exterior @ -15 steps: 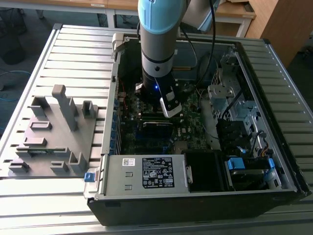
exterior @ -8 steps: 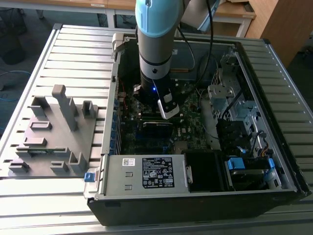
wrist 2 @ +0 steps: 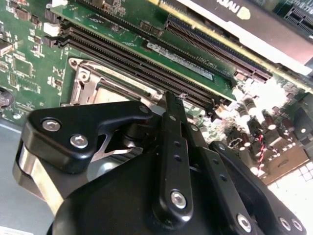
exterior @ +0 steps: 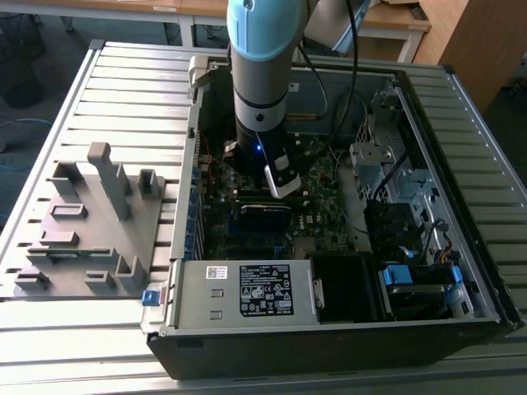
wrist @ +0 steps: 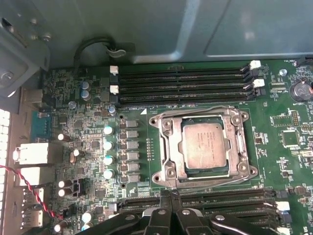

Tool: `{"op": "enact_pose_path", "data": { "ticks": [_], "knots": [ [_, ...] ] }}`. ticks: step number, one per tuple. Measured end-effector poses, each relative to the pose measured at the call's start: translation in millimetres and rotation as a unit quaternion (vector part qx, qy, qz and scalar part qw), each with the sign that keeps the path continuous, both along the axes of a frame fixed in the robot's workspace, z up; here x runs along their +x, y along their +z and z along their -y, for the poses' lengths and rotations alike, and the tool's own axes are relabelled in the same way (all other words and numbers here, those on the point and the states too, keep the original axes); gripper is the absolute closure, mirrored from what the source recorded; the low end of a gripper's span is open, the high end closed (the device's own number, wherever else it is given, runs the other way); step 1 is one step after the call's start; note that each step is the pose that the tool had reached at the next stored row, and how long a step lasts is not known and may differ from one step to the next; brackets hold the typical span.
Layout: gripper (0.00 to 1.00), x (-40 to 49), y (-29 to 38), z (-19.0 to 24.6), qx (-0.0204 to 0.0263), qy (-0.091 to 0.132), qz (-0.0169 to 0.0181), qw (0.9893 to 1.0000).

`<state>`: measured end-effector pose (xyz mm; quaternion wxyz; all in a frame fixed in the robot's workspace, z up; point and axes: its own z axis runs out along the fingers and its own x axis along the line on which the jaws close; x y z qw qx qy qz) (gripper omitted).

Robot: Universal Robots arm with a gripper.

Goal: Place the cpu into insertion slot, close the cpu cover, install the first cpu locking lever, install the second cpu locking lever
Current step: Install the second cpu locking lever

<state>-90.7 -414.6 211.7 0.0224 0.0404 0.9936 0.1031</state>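
The cpu (wrist: 204,145) lies flat in the insertion slot (wrist: 164,142), its dull silver-grey top showing through the large square window of the cpu cover (wrist: 236,142). In the first wrist view the cover's thin silvery frame lies down around the chip, with round bolts at the socket's corners. I cannot tell how the thin wire levers along the socket's edges stand.

The socket sits on the green motherboard (wrist: 80,107), between two banks of long black memory slots (wrist: 183,83). Beside it runs a column of small grey blocks and silver-topped capacitors (wrist: 108,145). A twisted red and black wire (wrist: 29,192) crosses the board's edge near some white connectors.

The gripper (wrist: 168,196) hangs just over the bank of memory slots nearest that camera, close beside the socket but off the cover. Its black fingers are pressed together at the tips, with nothing between them. In the second wrist view the same closed gripper (wrist 2: 172,98) hovers near the socket's silvery rim, with the memory slots just beyond.

In the exterior view the arm (exterior: 262,74) reaches straight down into the open computer case (exterior: 329,346), which lies on a slatted metal table (exterior: 123,90). A grey plastic fixture (exterior: 90,222) stands on the table at the exterior view's left, close beside the case.
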Motion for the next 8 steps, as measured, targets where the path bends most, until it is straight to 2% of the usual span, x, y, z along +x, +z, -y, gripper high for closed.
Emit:
{"op": "enact_pose_path", "data": {
  "ticks": [8],
  "knots": [
    [0.9, -0.7, -1.5, -2.4, 0.0004, 0.0, 0.0, 1.0]
  ]
}}
